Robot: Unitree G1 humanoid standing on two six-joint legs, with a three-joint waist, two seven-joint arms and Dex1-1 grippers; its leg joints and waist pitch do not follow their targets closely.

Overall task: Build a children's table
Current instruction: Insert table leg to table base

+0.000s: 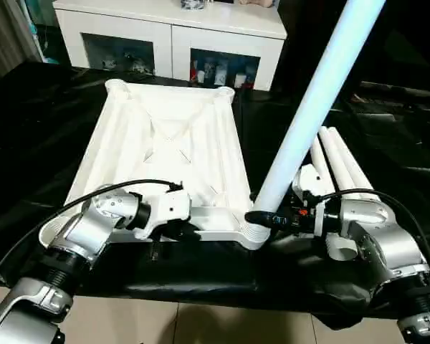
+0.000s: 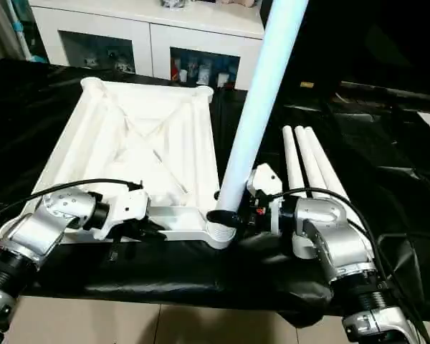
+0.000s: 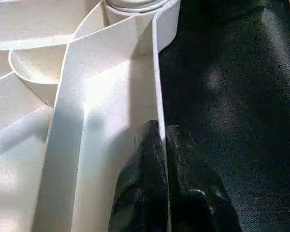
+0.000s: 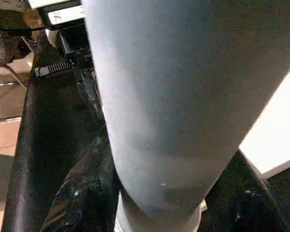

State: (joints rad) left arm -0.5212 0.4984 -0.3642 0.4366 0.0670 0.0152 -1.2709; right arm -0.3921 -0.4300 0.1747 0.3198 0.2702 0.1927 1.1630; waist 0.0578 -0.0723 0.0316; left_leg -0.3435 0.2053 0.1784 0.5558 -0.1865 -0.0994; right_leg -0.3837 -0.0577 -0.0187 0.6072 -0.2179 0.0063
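Standing in the near right corner socket (image 1: 252,233) of the upturned white ribbed plastic tabletop (image 1: 168,154), which is lying at centre frame on the black-covered table (image 1: 29,129), a long white tapered tubular leg (image 1: 312,107) is leaning toward the upper right. The right claw (image 1: 269,219) is clenching the leg's base just above the socket. The left claw (image 3: 162,159) is pinching the tabletop's thin near rim wall at lower centre of the head views, its fingers closed on either side of it. Three spare white legs (image 1: 340,161) are lying side by side at right. The leg is looking tilted, so pushing now is risking a jammed or half-seated joint; a slipping left grip would be letting the top skid on the cloth.
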